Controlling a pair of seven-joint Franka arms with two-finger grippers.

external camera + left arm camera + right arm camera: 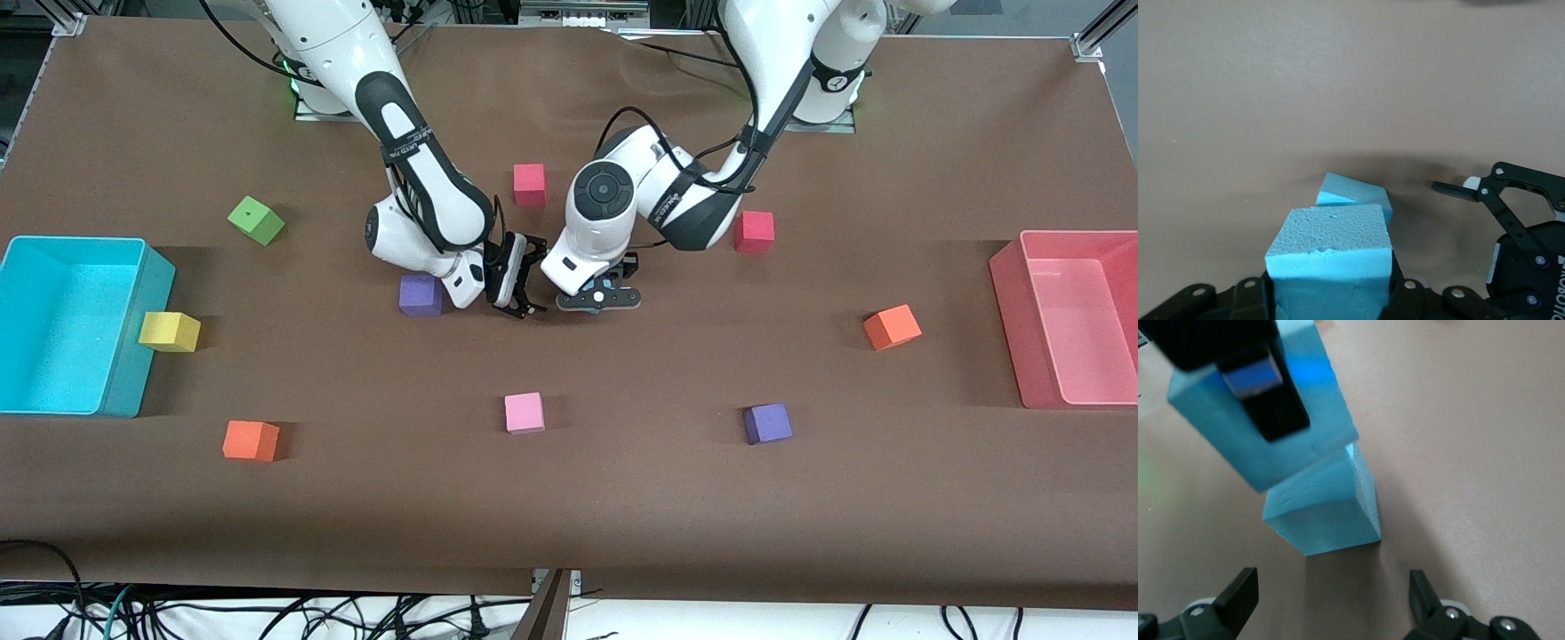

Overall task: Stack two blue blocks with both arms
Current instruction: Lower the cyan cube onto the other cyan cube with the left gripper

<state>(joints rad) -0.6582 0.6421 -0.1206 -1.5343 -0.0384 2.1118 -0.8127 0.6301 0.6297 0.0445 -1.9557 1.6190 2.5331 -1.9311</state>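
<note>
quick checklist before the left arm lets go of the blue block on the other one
1. Left gripper shut on the held blue block: ok.
2. Held block over the lower blue block: ok, both wrist views.
3. Held block seated flat on it: cannot tell; it looks tilted and offset.
4. Right gripper open, off the lower block: ok.
5. Purple cube beside the right arm, apart from the stack: ok.

Front view high, facing arms' bases; both wrist views close — share blue blocks [1330, 250] [1321, 510].
</note>
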